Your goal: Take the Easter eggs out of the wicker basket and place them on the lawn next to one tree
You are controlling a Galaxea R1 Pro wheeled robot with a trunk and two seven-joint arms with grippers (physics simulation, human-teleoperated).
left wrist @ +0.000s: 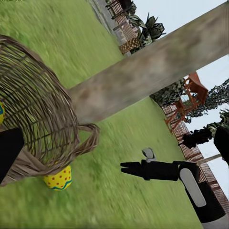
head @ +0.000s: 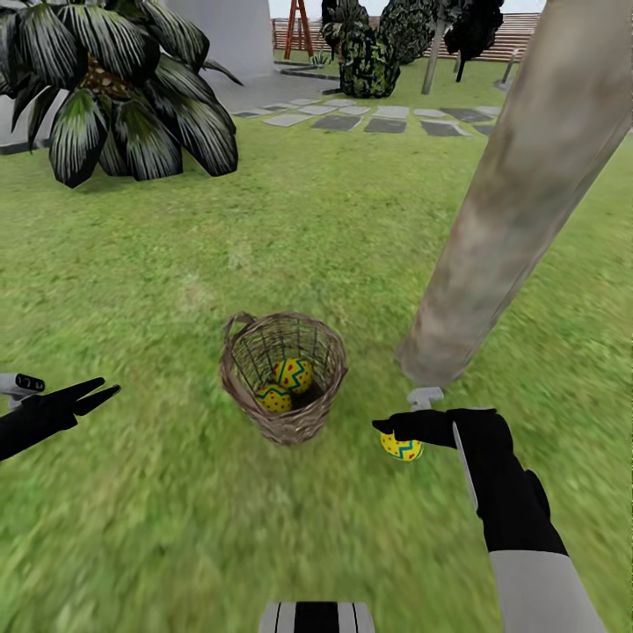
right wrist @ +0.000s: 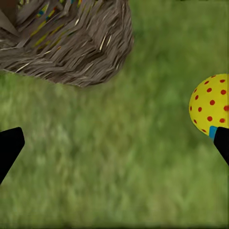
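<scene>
The wicker basket (head: pixel 283 380) stands upright on the lawn (head: pixel 176 527) and holds two Easter eggs (head: pixel 293 373) (head: pixel 273 398). A third egg (head: pixel 401 447) lies on the grass to its right, near the foot of the tree (head: pixel 514 202). Just above that egg hangs my right gripper (head: pixel 385 428), open; in the right wrist view the egg (right wrist: pixel 210 105) sits beside one finger (right wrist: pixel 222 143). My left gripper (head: pixel 98 392) hovers open left of the basket with nothing in it. The left wrist view looks past the basket (left wrist: pixel 38 114) to the egg (left wrist: pixel 58 178) and trunk (left wrist: pixel 152 71).
A short palm (head: pixel 123 97) spreads at the back left. The grey stepping-stone path (head: pixel 387 119) crosses the far lawn, with dark shrubs (head: pixel 369 61), a playset (head: pixel 299 26) and a slatted fence (head: pixel 519 31) behind it. Open grass surrounds the basket.
</scene>
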